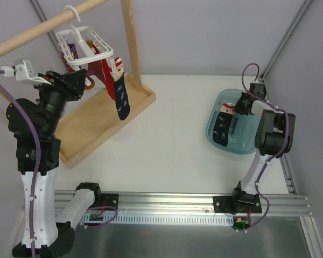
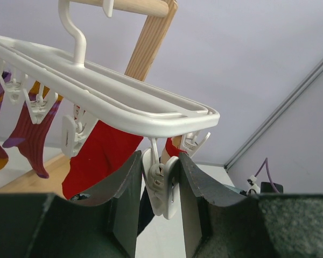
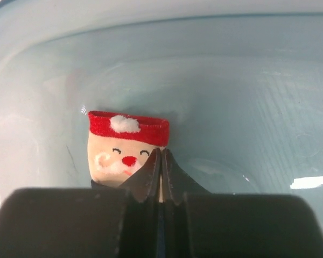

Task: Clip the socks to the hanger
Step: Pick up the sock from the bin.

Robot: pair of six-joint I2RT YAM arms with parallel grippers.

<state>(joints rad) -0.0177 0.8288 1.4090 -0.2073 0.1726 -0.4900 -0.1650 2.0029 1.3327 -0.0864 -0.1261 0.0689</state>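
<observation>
The white hanger (image 1: 89, 42) hangs by its hook from the wooden rod. One navy sock (image 1: 121, 100) with a red-and-white cuff dangles from a clip at its near right corner. My left gripper (image 1: 84, 80) is raised under the hanger. In the left wrist view my left gripper (image 2: 159, 161) is closed on a white clip (image 2: 162, 188) below the hanger frame (image 2: 124, 110), both fingers touching it. The other navy sock (image 1: 222, 126) lies in the blue tub (image 1: 246, 146). My right gripper (image 3: 161, 155) is shut on the edge of this sock, at its Santa-face cuff (image 3: 124, 145).
Bright red socks (image 2: 99, 156) and purple-orange striped socks (image 2: 35, 131) hang from other clips. The wooden rod frame (image 1: 130, 37) stands on a wooden tray base (image 1: 94, 134) at the left. The tub wall (image 3: 215, 64) surrounds my right gripper (image 1: 239, 109).
</observation>
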